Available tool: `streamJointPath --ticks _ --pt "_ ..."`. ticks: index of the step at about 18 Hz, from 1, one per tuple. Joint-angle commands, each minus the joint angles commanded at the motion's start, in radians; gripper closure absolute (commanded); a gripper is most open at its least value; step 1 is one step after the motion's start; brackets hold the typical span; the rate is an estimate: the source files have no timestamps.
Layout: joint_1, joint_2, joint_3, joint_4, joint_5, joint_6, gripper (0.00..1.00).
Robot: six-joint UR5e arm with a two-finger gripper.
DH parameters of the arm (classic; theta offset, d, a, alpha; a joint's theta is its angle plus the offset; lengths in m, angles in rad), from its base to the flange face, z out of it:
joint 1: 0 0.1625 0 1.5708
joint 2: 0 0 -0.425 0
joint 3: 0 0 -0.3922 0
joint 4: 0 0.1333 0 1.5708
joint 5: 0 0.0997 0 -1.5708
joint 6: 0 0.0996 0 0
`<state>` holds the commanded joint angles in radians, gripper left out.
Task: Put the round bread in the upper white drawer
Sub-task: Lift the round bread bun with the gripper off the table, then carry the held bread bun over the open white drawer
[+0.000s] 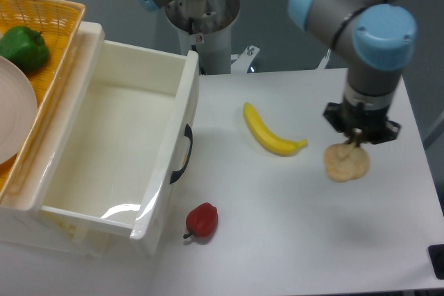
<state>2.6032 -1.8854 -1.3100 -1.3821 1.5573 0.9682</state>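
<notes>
The pincer (355,141) hangs vertically from the wrist at the right side of the table (277,240), directly over the round bread (347,162). Its fingertips are closed on the bun, gripping it well above the table. The straight-down approach suits a top grasp on a rounded item, now held in the air.

The round bread is held in the pincer, lifted clear of the table. It shows as a small, lumpy, pale tan round with an uneven lobed outline; part of its top is covered by the tool.

From the bread, a yellow banana (272,132) lies near at 10 o'clock, its curve opening up and to the right, toward the pincer. A red pepper (202,221) lies well apart at 8 o'clock, just beside the drawer front.

The upper white drawer (52,178) stands at 9 o'clock, well apart from the bread, pulled open with its black handle (184,154) facing the bread — the cavity is exposed from above, so the bun can be lowered straight in. Beyond it, a yellow wicker basket (48,12) holds a green pepper (23,48) and a white plate (14,112).
</notes>
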Motion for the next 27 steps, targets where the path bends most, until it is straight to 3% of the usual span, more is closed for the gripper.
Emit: streamJointPath --ticks 5,11,15,19,23,25,26,27 --pt "-0.078 0.094 -0.021 -0.011 -0.164 -0.239 1.00" --pt "-0.256 0.146 -0.066 -0.005 -0.168 -0.371 1.00" --pt "-0.342 0.147 -0.068 -0.005 -0.168 -0.427 1.00" --pt "-0.399 0.147 -0.109 -0.002 -0.171 -0.436 0.84" --pt "-0.443 0.149 -0.141 -0.002 -0.169 -0.434 0.54" --pt "-0.456 0.147 -0.146 -0.003 -0.169 -0.434 0.45" --pt "-0.459 0.147 -0.146 -0.003 -0.171 -0.436 0.21" --pt "-0.462 0.147 -0.146 -0.003 -0.171 -0.436 0.06"
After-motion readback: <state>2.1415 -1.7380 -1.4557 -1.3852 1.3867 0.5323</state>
